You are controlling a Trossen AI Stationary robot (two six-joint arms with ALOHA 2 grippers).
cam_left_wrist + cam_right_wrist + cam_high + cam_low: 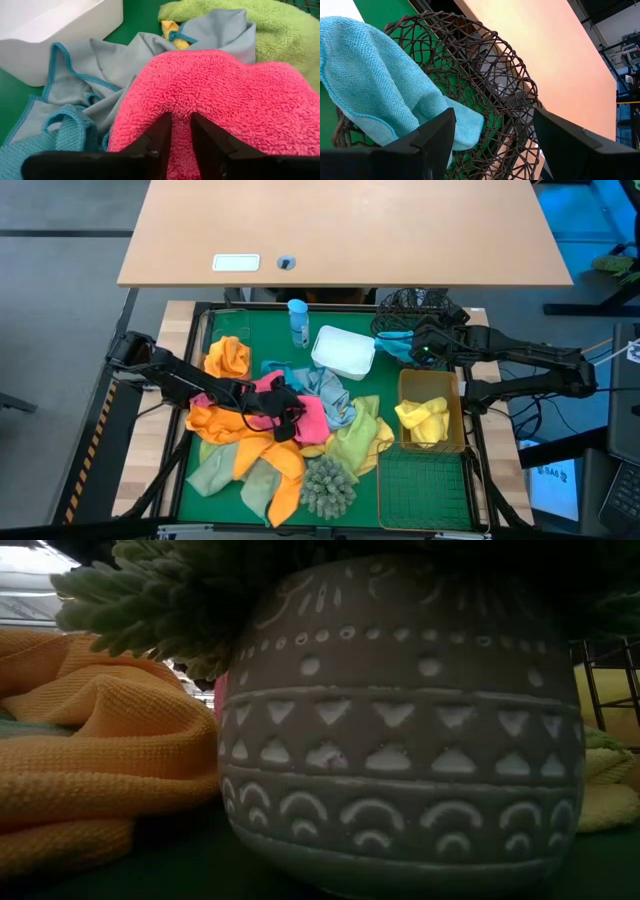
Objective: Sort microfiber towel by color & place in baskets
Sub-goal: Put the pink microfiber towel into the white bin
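Observation:
A pile of microfiber towels lies on the green mat: orange (240, 430), pink (312, 418), grey-blue (330, 390) and pale green (362, 435). My left gripper (285, 418) is low over the middle of the pile, part open at the pink towel (225, 95). My right gripper (422, 345) hovers open at the round black wire basket (410, 305). A teal-blue towel (375, 85) lies inside that basket (490, 65), draped on its wall, and the right fingers (435, 135) stand apart above it without touching it. My left gripper (181, 135) holds its two fingers a little apart at the pink towel (181, 107), near the towel's edge on the arm's side. The fingers slant down from the table's left. The towel lies on the pile, over the grey-blue cloth.
A white tub (343, 350) and a small blue bottle (298, 320) stand behind the pile. One gold wire basket (430, 380) holds a yellow towel (425, 420); another gold basket (425, 485) sits nearer. A shaggy grey-green clump (328, 485) in a patterned pot (400, 740) blocks the low view.

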